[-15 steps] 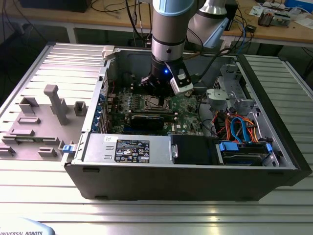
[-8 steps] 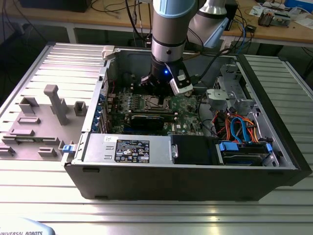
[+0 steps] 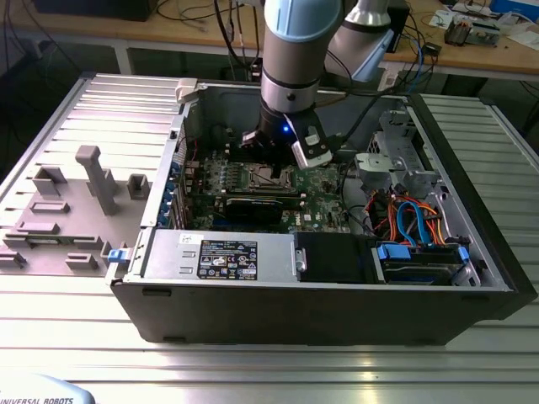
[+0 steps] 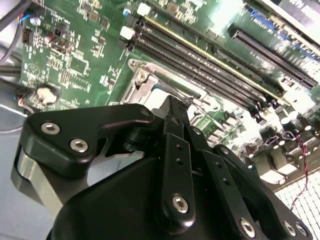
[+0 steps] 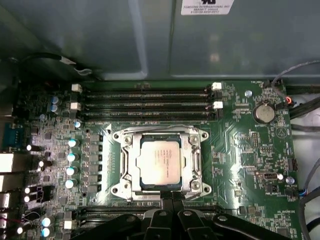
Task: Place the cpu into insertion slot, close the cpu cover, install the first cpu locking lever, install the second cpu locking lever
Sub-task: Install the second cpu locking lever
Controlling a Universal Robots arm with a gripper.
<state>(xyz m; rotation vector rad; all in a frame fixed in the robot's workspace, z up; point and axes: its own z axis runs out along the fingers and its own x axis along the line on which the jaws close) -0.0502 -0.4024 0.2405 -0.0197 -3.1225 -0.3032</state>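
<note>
On the exterior view's left, a grey plastic fixture (image 3: pixel 93 181) lies beside the open computer case (image 3: pixel 337 303) on the counter (image 3: pixel 269 370). Further right, the gripper (image 3: pixel 268 168) hangs just over the insertion slot (image 3: pixel 271 178). Seen from the first wrist view, the cpu (image 5: pixel 160 163) sits in that socket (silver top up), the cpu cover (image 5: pixel 195 150) framing it, the gripper's fingertips (image 5: pixel 171 196) pinched together at the cover's edge.

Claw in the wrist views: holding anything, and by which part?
Cannot be told. The claw sits at the edge of the cpu cover, tips together; any grip is hidden.
</note>
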